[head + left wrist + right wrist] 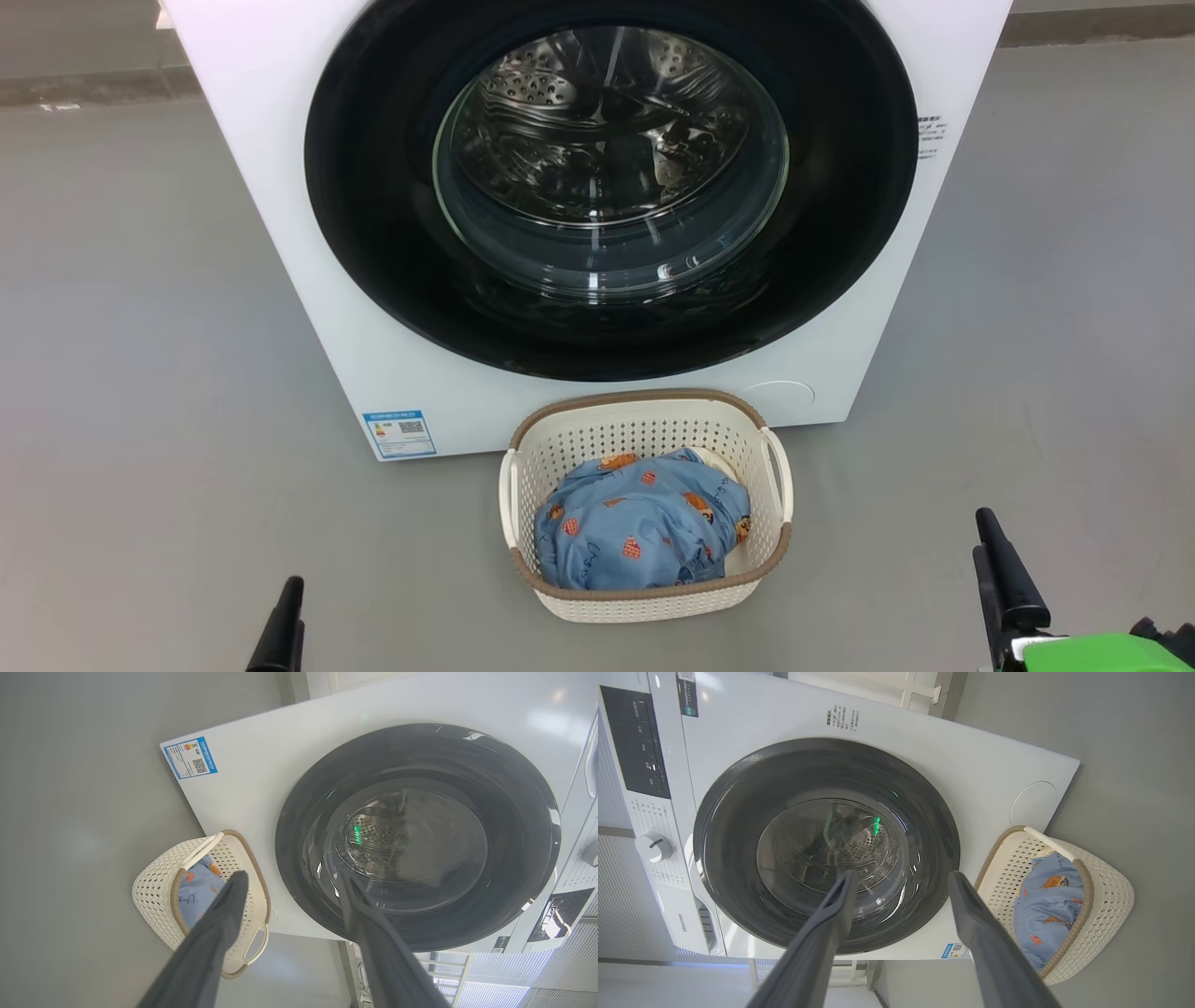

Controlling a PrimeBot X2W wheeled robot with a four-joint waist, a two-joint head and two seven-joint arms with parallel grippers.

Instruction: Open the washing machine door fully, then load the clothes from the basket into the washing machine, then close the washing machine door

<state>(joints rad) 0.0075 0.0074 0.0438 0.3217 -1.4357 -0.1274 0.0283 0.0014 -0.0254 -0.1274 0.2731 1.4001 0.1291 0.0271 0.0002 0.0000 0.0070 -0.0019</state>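
Note:
The white washing machine (261, 187) stands straight ahead. Its washing machine door (373, 233), a glossy black ring around a domed glass window, lies shut flat against the front, and the steel drum shows through the glass. On the floor just in front sits the cream basket (644, 425) with a brown rim. It holds the clothes (644, 532), light blue fabric with orange bears. My left gripper (292, 877) is open and empty, well short of the door. My right gripper (902, 875) is also open and empty, facing the door, with the basket (1106, 891) to its side.
Grey floor (140, 373) spreads on both sides of the machine and basket. A blue label (400, 433) marks the machine's lower left corner and a round cap (778, 397) its lower right. A control panel with a dial (654, 847) runs along the machine's top.

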